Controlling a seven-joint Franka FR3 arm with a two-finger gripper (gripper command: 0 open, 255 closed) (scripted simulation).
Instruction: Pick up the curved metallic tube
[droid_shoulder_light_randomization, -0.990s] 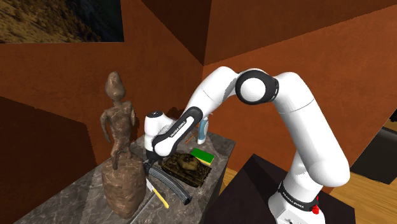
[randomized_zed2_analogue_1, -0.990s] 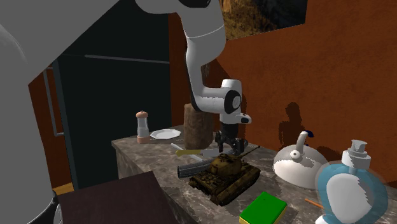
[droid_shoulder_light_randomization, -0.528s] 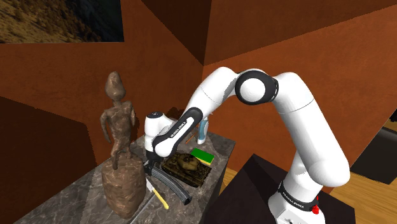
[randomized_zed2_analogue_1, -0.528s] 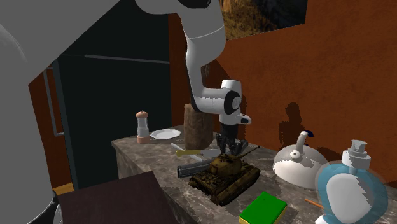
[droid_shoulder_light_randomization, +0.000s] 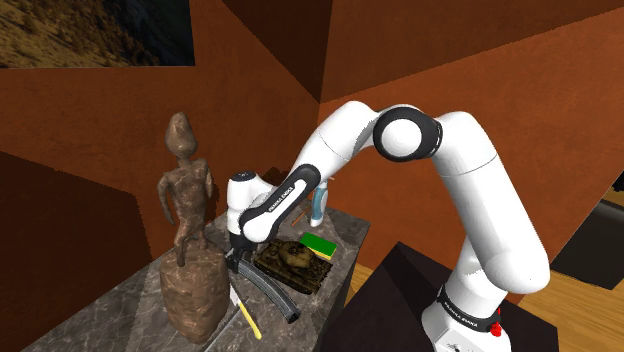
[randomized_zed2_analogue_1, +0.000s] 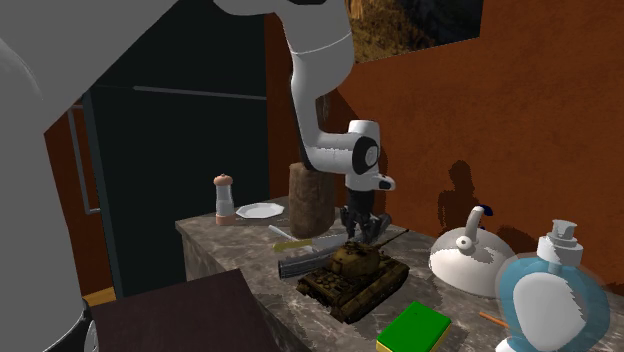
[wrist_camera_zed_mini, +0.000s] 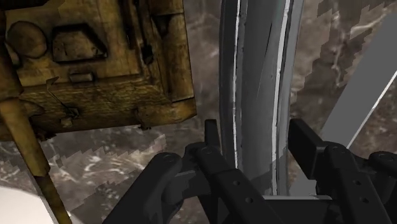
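The curved metallic tube (wrist_camera_zed_mini: 256, 95) is a long, dark grey, shallow-curved piece lying along the marble counter (droid_shoulder_light_randomization: 110, 315) beside a toy tank (wrist_camera_zed_mini: 95, 57). My black gripper (wrist_camera_zed_mini: 257, 140) is shut on it, with one finger on each side of its width. In the shoulder view the gripper (droid_shoulder_light_randomization: 238, 258) points down at the tube's far end, and the tube (droid_shoulder_light_randomization: 270, 290) runs toward the counter's front edge. In the second exterior view the gripper (randomized_zed2_analogue_1: 357, 230) stands just behind the tank (randomized_zed2_analogue_1: 352, 275), and the tube (randomized_zed2_analogue_1: 300, 263) stretches toward that view's left.
A tall brown statue (droid_shoulder_light_randomization: 185, 200) on a bulky base stands close beside the gripper. A yellow-handled tool (droid_shoulder_light_randomization: 250, 322) lies next to the tube. A green sponge (randomized_zed2_analogue_1: 414, 328), white kettle (randomized_zed2_analogue_1: 470, 258), spray bottle (randomized_zed2_analogue_1: 550, 300), shaker (randomized_zed2_analogue_1: 224, 197) and plate (randomized_zed2_analogue_1: 260, 210) share the counter.
The fingers closed from wide open onto the tube. The hand has since risen a little, and the tube's gripped end has come up slightly with it.
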